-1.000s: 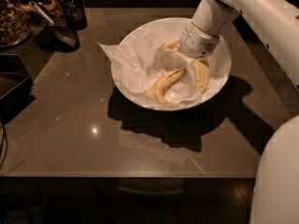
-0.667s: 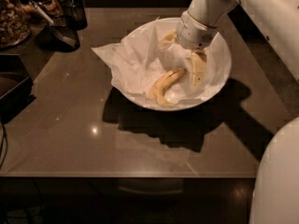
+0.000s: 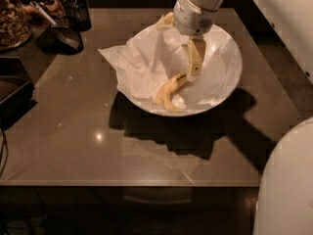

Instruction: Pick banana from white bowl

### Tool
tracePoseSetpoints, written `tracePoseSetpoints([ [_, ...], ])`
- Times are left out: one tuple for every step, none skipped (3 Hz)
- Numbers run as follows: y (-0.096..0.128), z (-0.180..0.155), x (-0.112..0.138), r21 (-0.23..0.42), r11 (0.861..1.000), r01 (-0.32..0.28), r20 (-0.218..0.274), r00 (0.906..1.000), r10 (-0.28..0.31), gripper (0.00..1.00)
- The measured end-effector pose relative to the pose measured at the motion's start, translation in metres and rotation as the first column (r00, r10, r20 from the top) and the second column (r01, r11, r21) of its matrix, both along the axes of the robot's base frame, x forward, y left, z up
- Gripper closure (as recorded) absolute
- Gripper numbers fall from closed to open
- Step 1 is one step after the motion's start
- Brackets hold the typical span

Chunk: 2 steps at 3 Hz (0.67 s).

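**Inspector:** Starting well to the left of the tool (image 3: 180,49), what is sitting on the worktop (image 3: 98,151)?

**Assessor:** A jar (image 3: 11,16) and a dark container (image 3: 12,89) are standing far to the tool's left, well apart from the work. Nearer in, crumpled paper (image 3: 127,65) is spilling over the rim of the white bowl (image 3: 234,70) on the tool's left side.

**Inspector:** And the banana?

**Assessor:** The banana (image 3: 170,91) is lying on the paper inside the bowl, below the tool and slightly to its left. Its upper end is sitting at the tip of the lower finger (image 3: 194,58). Whether they are touching or only just beside each other, I cannot tell.

**Inspector:** Tool state?

**Assessor:** It is hanging over the bowl with its fingers spread wide, and nothing is sitting between them. The banana is not being gripped.

**Inspector:** How are you rating the handling?

**Assessor:** I am judging it light, soft and easily bruised, with a smooth skin that may be slipping under a hard squeeze. The tapering ends are offering poor holds. I am advising a gentle hold across the thick middle of the curve, with the jaws closing on its flanks. The loose paper beneath is looking likely to snag and lift with it.

**Inspector:** Anything to the right?

**Assessor:** The robot's white body (image 3: 288,180) is filling the corner to the tool's lower right, apart from the bowl.
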<state>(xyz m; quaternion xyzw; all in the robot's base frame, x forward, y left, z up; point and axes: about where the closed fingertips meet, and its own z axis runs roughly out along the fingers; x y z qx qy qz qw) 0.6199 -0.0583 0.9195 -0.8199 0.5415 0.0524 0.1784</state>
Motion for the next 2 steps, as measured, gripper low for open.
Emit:
tracePoseSetpoints([
  [0.0, 0.0, 0.0, 0.0, 1.0, 0.0, 0.0, 1.0, 0.0, 0.17],
  [0.0012, -0.0027, 0.0011, 0.019, 1.0, 0.017, -0.005, 0.9998, -0.017, 0.16],
])
